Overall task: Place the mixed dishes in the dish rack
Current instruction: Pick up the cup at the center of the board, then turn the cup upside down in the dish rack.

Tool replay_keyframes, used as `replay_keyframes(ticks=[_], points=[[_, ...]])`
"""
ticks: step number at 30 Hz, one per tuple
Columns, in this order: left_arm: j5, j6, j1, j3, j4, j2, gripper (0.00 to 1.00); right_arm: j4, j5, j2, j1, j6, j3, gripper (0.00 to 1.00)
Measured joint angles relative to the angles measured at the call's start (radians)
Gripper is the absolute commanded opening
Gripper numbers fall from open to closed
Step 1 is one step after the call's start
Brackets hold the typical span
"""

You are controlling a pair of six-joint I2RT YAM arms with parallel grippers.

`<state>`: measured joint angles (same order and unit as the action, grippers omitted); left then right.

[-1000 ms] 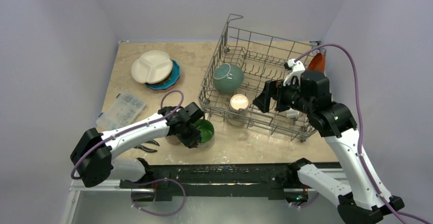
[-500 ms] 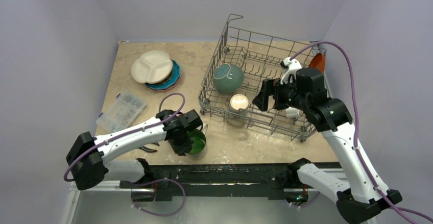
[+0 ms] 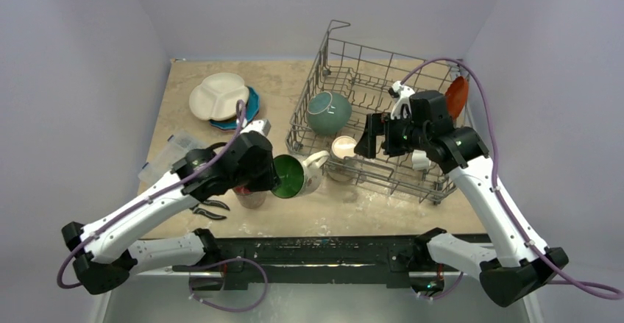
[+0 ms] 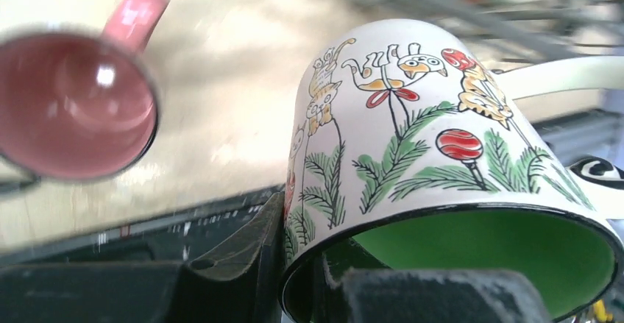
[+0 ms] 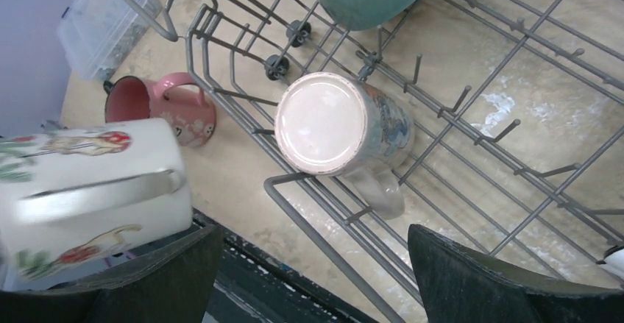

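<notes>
My left gripper (image 3: 274, 181) is shut on the rim of a white mug with a green inside (image 3: 293, 176). It holds the mug tipped on its side above the table, just left of the dish rack (image 3: 322, 57). The left wrist view shows one finger outside and one inside the painted mug (image 4: 412, 117), left gripper (image 4: 309, 264). A red mug (image 4: 73, 106) stands below on the table. My right gripper (image 3: 370, 140) hangs open over the rack's front part, above an upturned cream mug (image 5: 331, 128). A teal bowl (image 3: 329, 112) leans in the rack.
A white divided plate (image 3: 218, 93) lies on a blue plate (image 3: 252, 109) at the back left. A clear compartment box (image 3: 175, 157) and black-handled pliers (image 3: 210, 210) lie near the left arm. An orange plate (image 3: 456, 96) stands at the rack's far right.
My left gripper has lifted the green-lined mug off the table, tipped it on its side and carried it up towards the rack. My right gripper has shifted left over the rack.
</notes>
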<state>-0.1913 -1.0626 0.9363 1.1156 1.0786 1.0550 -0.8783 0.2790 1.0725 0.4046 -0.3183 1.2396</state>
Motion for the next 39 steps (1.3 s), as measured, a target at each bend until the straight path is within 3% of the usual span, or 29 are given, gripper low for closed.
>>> replay_keyframes(ticks=[10,20,26,31,34,39], points=[[0.066,0.602,0.001,0.414,-0.246,0.001,0.00,0.026,0.173,-0.004,0.000,-0.128,0.100,0.98],[-0.035,1.115,0.002,0.365,-0.564,-0.034,0.00,0.336,0.375,-0.072,0.000,-0.536,0.156,0.98],[-0.114,1.213,0.002,0.322,-0.692,-0.040,0.00,0.530,0.428,-0.098,0.000,-0.785,0.114,0.98],[-0.123,1.200,0.002,0.287,-0.796,-0.040,0.00,0.683,0.494,-0.086,0.001,-1.014,0.006,0.97],[-0.121,1.183,0.002,0.265,-0.866,-0.035,0.00,0.723,0.511,-0.067,0.001,-1.133,-0.035,0.89],[-0.063,1.148,0.002,0.260,-0.946,-0.006,0.00,0.919,0.529,-0.101,0.006,-1.386,-0.156,0.87]])
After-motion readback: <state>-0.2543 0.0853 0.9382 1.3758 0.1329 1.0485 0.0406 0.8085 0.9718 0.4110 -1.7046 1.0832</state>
